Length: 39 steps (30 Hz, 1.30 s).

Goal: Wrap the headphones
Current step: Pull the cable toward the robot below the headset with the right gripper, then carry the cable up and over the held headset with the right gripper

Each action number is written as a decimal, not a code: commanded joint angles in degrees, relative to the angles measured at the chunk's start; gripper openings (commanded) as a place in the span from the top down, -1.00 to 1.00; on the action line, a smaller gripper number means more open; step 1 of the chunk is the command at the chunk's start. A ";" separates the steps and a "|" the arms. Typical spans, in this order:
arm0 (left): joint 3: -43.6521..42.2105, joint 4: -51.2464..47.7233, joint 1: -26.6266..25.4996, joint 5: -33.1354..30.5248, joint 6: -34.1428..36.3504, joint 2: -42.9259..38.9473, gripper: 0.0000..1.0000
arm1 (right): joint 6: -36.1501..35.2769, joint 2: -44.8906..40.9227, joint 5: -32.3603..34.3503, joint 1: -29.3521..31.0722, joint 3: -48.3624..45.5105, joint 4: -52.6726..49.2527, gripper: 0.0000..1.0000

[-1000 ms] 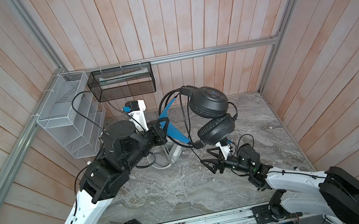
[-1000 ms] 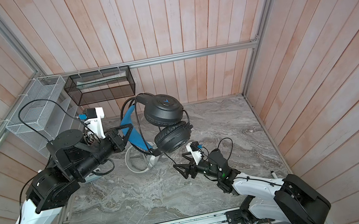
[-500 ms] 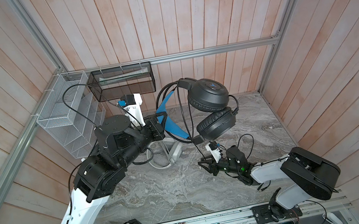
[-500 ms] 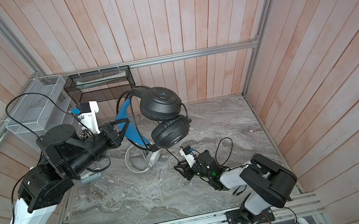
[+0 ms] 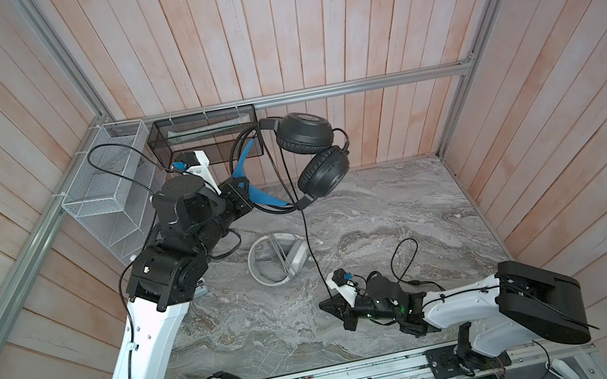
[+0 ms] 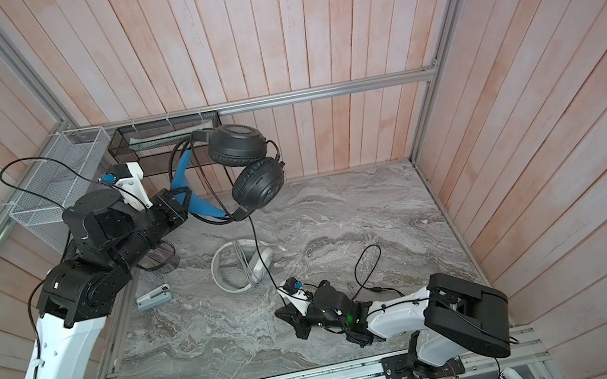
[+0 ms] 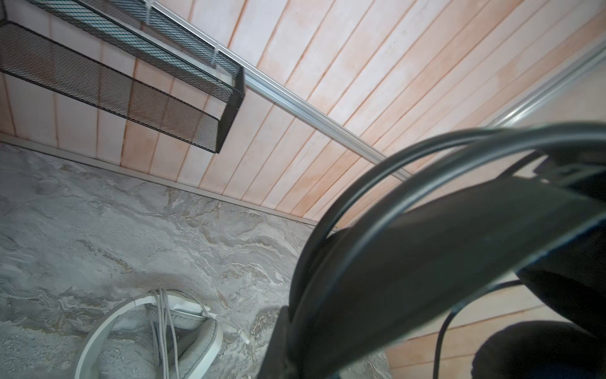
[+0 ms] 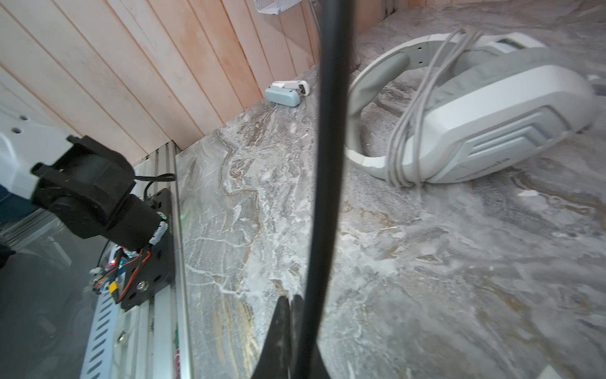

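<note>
Both top views: your left gripper (image 5: 244, 187) is pinching blue-lined band of black headset (image 5: 305, 137), round padded cups hanging mid-air. Below, white headset (image 5: 297, 257) is lying on grey marbled tabletop (image 5: 380, 202). Your right gripper (image 5: 327, 305), jaws pressed together, is sitting low by black cable (image 5: 306, 236).
Left wrist: matte black band is filling right side of frame.
Right wrist: black cable is crossing fingertips (image 8: 281, 318), pinch unclear; ribbed white cup, cord (image 8: 403, 131) wound round.

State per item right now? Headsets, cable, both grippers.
black headphones: aloft, headband clamped by left gripper
left gripper: shut on black headphones
black cable: hanging down to right gripper
right gripper: fingers shut against black cable, hold unclear
white headphones: lying on table, own cable wrapped around it
</note>
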 commanded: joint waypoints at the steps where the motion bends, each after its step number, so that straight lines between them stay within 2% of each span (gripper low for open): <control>1: -0.67 5.99 2.70 3.99 -3.02 -0.03 1.00 | -1.60 -3.75 5.79 4.79 3.64 -8.65 1.00; 8: -5.83 5.98 3.95 -2.83 1.22 1.27 1.00 | -5.51 -11.71 12.24 13.55 13.35 -25.83 1.00; 16: -15.79 8.82 3.95 -10.77 6.18 0.75 1.00 | -12.68 -15.11 17.66 18.53 28.38 -44.10 1.00; 21: -22.50 11.76 3.95 -9.74 8.46 -0.03 1.00 | -18.14 -16.62 20.81 19.53 37.61 -52.14 1.00; 30: -36.17 16.66 3.77 -8.02 12.86 -5.16 1.00 | -28.29 -15.42 28.73 19.16 49.63 -60.42 1.00; 35: -41.43 18.82 2.36 -6.79 14.34 -7.48 1.00 | -31.41 -12.80 27.35 17.15 56.50 -62.21 1.00; 39: -43.11 18.90 0.24 -6.90 14.99 -6.99 1.00 | -32.15 -9.65 22.63 15.23 58.72 -62.49 1.00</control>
